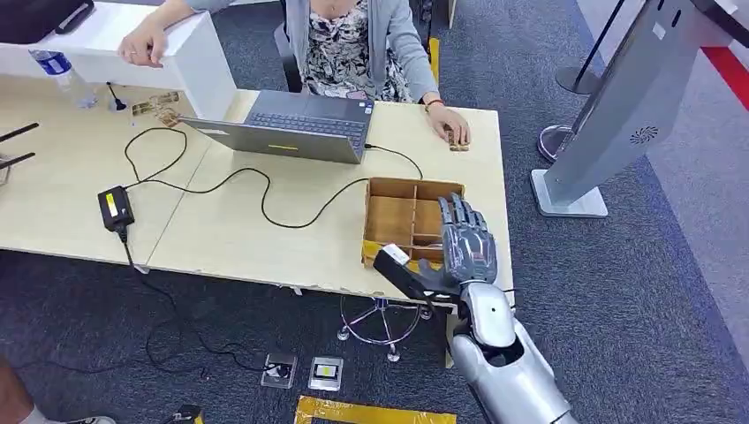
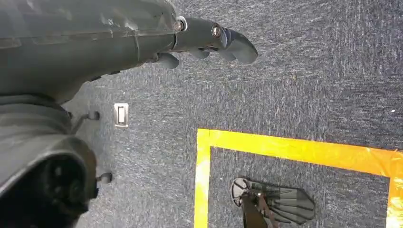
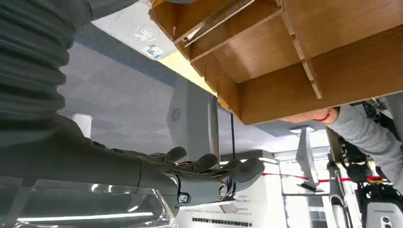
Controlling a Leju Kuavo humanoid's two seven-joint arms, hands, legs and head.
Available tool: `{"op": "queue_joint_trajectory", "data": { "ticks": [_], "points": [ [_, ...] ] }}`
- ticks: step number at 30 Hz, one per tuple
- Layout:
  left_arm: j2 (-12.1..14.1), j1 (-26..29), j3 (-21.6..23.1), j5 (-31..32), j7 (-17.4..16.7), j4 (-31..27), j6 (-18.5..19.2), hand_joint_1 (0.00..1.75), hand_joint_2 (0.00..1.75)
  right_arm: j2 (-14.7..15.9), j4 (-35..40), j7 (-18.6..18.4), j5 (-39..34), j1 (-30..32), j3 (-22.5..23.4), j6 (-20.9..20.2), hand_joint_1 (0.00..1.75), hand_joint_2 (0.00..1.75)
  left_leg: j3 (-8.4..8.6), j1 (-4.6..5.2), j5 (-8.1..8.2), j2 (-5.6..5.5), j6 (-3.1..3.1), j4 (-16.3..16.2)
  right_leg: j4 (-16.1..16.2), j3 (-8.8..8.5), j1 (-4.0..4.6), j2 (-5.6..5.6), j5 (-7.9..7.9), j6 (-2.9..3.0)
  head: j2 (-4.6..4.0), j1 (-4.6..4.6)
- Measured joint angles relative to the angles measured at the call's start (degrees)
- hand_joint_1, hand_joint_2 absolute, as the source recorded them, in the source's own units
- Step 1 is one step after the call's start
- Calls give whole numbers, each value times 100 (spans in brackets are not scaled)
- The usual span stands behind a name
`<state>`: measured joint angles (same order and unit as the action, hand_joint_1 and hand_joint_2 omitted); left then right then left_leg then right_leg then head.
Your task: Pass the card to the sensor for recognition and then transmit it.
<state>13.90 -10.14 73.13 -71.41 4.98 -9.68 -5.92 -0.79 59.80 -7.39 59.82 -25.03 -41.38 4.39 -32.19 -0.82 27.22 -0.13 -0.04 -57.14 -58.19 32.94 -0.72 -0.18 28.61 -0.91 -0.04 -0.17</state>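
Observation:
My right hand (image 1: 466, 249) hovers over the front right part of a wooden divided box (image 1: 389, 221) on the table, fingers spread and pointing away from me, thumb out to the side, nothing in it. From the right wrist camera the right hand (image 3: 204, 178) is above the box (image 3: 285, 71), apart from it. A thin flat card-like piece (image 3: 216, 20) leans in one compartment. The grey stand (image 1: 631, 115) rises from the floor right of the table. My left hand (image 2: 223, 40) hangs over the carpet, holding nothing.
A person sits behind the table with one hand (image 1: 450, 125) by a small item near the box. An open laptop (image 1: 296, 128), a black power brick (image 1: 116, 208) and cables lie on the table (image 1: 265, 247). Yellow floor tape (image 2: 294, 149) marks the carpet.

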Motion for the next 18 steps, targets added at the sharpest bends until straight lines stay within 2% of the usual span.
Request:
{"op": "queue_joint_trajectory", "data": {
  "ticks": [11, 18],
  "points": [
    [-4, -3, 0, 42, 4, 0, -4, 0, 0, -240, -527, 125, -39, -66, -9, 326, 0, 175, 0, 0, 0, 0, 0, 0, 0, 1, 0, 1, 0, 0, 0, -2],
    [-22, -10, 0, 111, 87, 0, -13, 0, 0, -417, -1062, 289, -155, -193, -9, 717, 0, 175, 1, 0, 0, 0, 0, 0, 0, 0, 0, 1, 0, 0, 0, -2]
  ]
}}
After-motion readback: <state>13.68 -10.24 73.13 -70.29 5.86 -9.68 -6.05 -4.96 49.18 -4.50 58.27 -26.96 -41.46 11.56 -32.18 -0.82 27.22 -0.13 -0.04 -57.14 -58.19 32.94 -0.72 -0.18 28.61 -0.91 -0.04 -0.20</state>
